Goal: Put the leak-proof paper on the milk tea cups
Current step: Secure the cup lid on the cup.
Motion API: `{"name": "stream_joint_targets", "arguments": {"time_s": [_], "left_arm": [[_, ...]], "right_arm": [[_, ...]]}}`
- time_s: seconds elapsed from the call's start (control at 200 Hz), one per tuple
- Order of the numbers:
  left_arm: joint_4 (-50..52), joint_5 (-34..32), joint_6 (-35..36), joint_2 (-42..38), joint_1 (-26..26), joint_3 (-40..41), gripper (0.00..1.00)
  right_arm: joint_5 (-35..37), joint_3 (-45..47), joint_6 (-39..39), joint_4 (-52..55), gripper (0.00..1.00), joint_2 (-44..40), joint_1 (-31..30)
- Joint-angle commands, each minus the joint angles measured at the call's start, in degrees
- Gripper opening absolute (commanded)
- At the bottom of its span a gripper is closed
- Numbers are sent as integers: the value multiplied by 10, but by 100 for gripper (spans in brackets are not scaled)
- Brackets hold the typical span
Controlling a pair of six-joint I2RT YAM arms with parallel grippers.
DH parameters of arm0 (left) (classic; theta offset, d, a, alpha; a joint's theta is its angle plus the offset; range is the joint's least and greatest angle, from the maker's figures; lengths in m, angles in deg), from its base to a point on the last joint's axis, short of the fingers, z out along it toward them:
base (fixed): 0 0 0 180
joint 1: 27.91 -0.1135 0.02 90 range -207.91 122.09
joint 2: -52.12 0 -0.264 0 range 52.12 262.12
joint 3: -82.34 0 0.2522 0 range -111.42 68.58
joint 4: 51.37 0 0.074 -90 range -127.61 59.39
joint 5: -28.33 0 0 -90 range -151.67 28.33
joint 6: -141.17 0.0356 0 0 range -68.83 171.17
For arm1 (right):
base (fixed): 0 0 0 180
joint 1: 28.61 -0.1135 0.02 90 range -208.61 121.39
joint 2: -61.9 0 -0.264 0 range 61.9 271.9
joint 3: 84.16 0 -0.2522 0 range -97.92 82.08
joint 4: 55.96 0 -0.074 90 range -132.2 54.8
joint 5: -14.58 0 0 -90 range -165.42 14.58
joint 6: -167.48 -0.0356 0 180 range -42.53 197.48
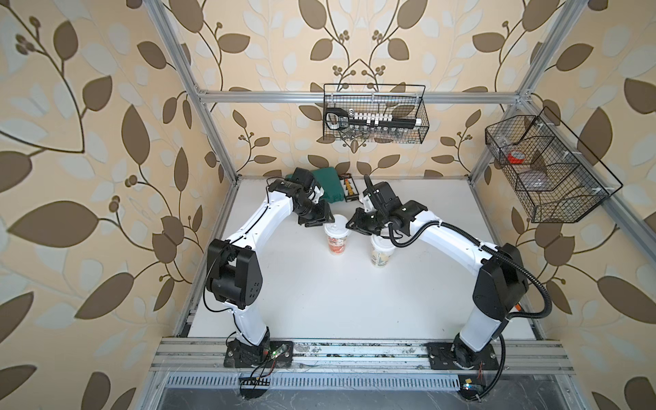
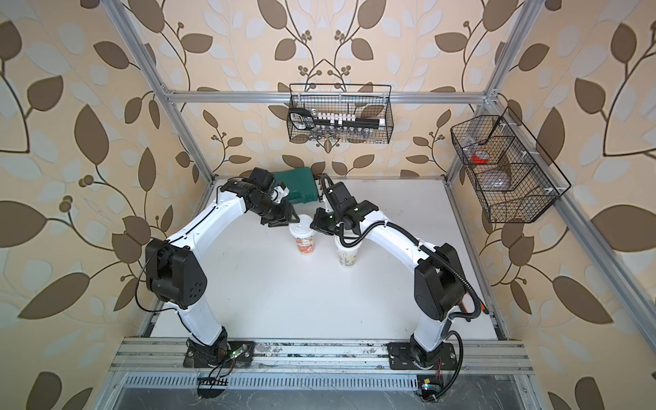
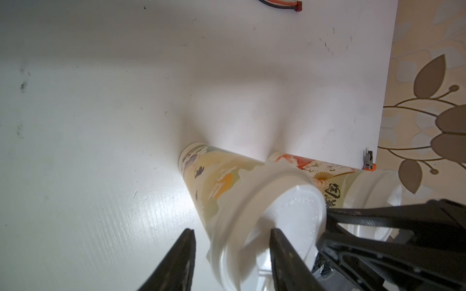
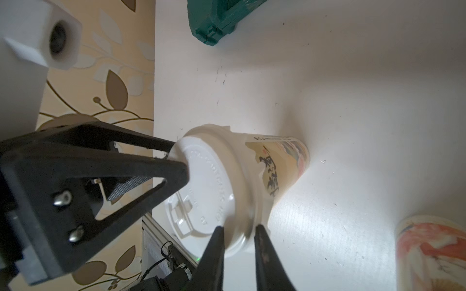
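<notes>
Two milk tea cups stand mid-table in both top views, one showing red-orange print (image 1: 336, 245) (image 2: 306, 245), one green-beige (image 1: 381, 257) (image 2: 347, 257). Both grippers meet at the left cup's white lid (image 4: 201, 186) (image 3: 295, 214). The leak-proof paper (image 3: 249, 173) hangs as a ragged pale skirt under that lid. My left gripper (image 3: 231, 230) (image 1: 317, 223) is open around the lid's edge. My right gripper (image 4: 239, 226) (image 1: 352, 223) has its fingers a narrow gap apart astride the lid's rim; contact is blurred. The other cup (image 4: 428, 252) stands beside.
A green case (image 1: 326, 184) (image 4: 216, 22) and a small box of coloured bits (image 1: 346, 191) lie at the table's back edge. Wire baskets hang on the back wall (image 1: 374, 117) and on the right frame (image 1: 546, 170). The table's left edge (image 4: 154, 100) runs well away from the cups.
</notes>
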Motion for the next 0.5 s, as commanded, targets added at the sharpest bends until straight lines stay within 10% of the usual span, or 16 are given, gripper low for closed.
{"name": "stream_joint_targets", "arguments": {"time_s": [0.0,0.495], "left_arm": [[18,-12,1,-13,5,15,49],[20,-40,-9,-24,4,34,49]], "right_arm": [[-6,19,-7,0,21,6,0],[-8,48,5,12,17,20,0]]}}
